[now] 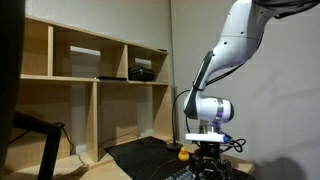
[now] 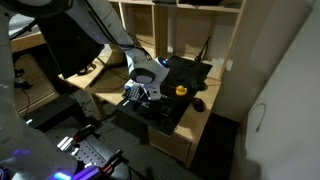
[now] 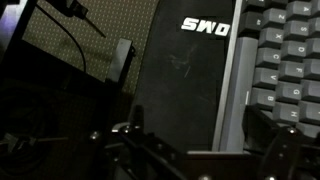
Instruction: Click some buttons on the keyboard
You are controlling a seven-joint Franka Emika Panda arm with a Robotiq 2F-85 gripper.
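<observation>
The keyboard point(image 3: 285, 60) fills the right side of the wrist view, a dark keyboard with a grey frame. Its buttons point(image 3: 300, 48) are small dark square keys in rows. My gripper point(image 3: 195, 150) is open, with its two dark fingers at the bottom of the wrist view. The left finger is over the black mat point(image 3: 185, 90) and the right finger is over the keyboard's left edge. I cannot tell whether either finger touches a key. In both exterior views the gripper point(image 1: 210, 150) point(image 2: 140, 97) hangs low over the desk. The keyboard can be made out there.
The black mat point(image 2: 190, 75) has a white logo. A yellow object point(image 2: 181, 90) point(image 1: 183, 155) sits on it and a black mouse point(image 2: 198, 103) on the wood beside it. Wooden shelves point(image 1: 95, 75) stand behind the desk. Cables point(image 3: 70, 30) lie to the left of the mat.
</observation>
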